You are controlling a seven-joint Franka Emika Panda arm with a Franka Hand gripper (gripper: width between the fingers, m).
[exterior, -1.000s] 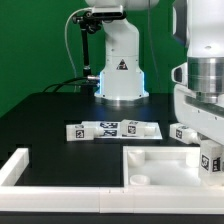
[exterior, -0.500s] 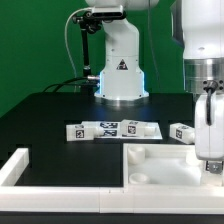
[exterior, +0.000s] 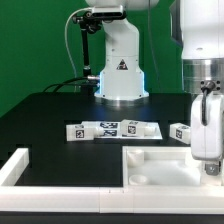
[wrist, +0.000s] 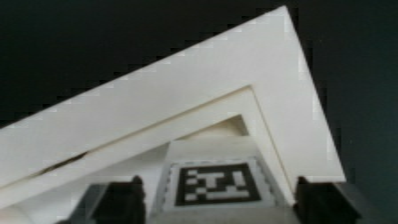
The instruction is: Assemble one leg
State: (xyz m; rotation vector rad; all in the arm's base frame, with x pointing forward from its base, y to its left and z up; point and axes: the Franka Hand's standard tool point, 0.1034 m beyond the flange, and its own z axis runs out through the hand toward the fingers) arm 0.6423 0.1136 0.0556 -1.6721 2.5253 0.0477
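A leg [wrist: 217, 183], a small white block with a black-and-white tag, stands upright inside the large white tray [wrist: 214, 80] near one of its corners. My gripper [wrist: 217, 205] is closed on the leg, with one dark finger [wrist: 118, 200] on each side. In the exterior view the gripper [exterior: 208, 157] hangs low over the tray's [exterior: 160, 152] right part, and only a bit of that leg [exterior: 213, 166] shows below it. A second leg [exterior: 181, 131] lies on the table behind the tray.
The marker board [exterior: 112, 128] lies on the black table at the middle. A white L-shaped rail [exterior: 15, 166] stands at the exterior view's front left. The arm's white base [exterior: 121, 75] stands at the back, before a green backdrop.
The gripper has swung round over the leg at the tray's right. In the last half second it has hardly moved.
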